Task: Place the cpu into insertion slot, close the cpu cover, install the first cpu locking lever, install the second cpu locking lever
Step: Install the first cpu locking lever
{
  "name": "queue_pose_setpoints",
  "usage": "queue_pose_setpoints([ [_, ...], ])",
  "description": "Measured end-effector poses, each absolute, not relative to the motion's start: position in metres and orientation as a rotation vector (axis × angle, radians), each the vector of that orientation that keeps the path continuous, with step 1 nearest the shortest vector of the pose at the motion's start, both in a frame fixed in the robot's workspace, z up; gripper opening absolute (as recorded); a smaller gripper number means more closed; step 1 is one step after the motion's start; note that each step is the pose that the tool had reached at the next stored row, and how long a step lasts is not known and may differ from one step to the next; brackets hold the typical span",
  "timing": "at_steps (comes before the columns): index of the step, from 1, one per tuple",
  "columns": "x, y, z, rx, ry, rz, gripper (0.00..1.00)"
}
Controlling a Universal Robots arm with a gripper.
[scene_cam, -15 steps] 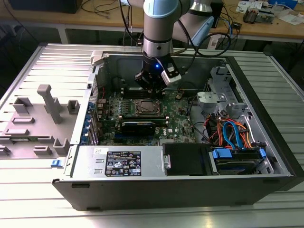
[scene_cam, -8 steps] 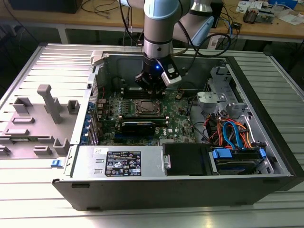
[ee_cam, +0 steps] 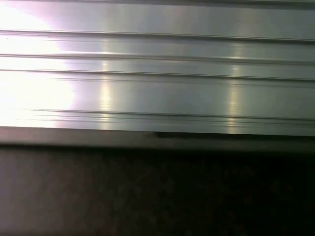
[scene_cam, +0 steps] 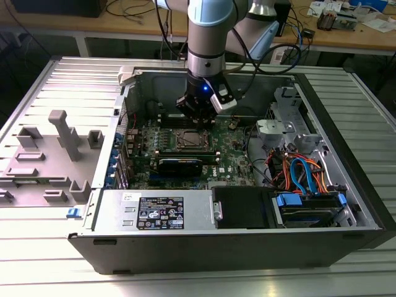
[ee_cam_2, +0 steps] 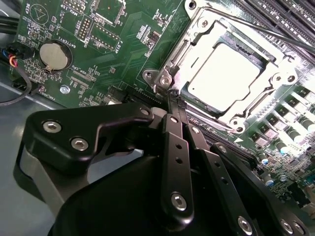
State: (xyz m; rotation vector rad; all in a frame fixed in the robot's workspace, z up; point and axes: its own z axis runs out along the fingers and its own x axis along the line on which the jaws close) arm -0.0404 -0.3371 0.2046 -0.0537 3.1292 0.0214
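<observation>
The cpu (ee_cam_2: 224,81), a flat pale-silver square, lies seated in the slot (ee_cam_2: 193,59) on the green board. The cover (ee_cam_2: 256,105), a thin silver frame, lies shut flat around it, the chip showing through its window. A thin lever (ee_cam_2: 261,30) runs along one side.

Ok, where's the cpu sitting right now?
The cpu lies flat in the insertion slot, framed by the cpu cover in the second wrist view, with the gripper at the socket's corner.
</observation>
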Motion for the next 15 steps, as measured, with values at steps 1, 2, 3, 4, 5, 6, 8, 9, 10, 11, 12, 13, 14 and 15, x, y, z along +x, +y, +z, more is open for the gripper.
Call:
queue_pose_setpoints([
  [1,-0.0403,-0.3372,0.2043,-0.054,3.129,0.022,0.11],
  [2,-0.0402,-0.3372,0.2039,-0.054,3.129,0.023,0.11],
  [3,-0.0401,-0.3372,0.2036,-0.054,3.129,0.023,0.11],
  [4,-0.0401,-0.3372,0.2036,-0.054,3.129,0.022,0.11],
  [5,-0.0401,-0.3372,0.2037,-0.054,3.130,0.023,0.11],
  [6,-0.0401,-0.3373,0.2037,-0.054,3.130,0.026,0.11],
  [8,-0.0401,-0.3372,0.2036,-0.054,3.130,0.031,0.11],
  [9,-0.0401,-0.3372,0.2036,-0.054,3.130,0.032,0.11],
  [10,-0.0401,-0.3372,0.2036,-0.054,3.130,0.033,0.11],
  [11,-0.0401,-0.3373,0.2037,-0.054,3.130,0.033,0.11],
  [12,-0.0401,-0.3373,0.2037,-0.054,3.130,0.034,0.11],
  [13,-0.0401,-0.3373,0.2037,-0.054,3.130,0.034,0.11],
  [14,-0.0401,-0.3373,0.2037,-0.054,3.130,0.035,0.11],
  [15,-0.0401,-0.3373,0.2038,-0.054,3.130,0.035,0.11],
])
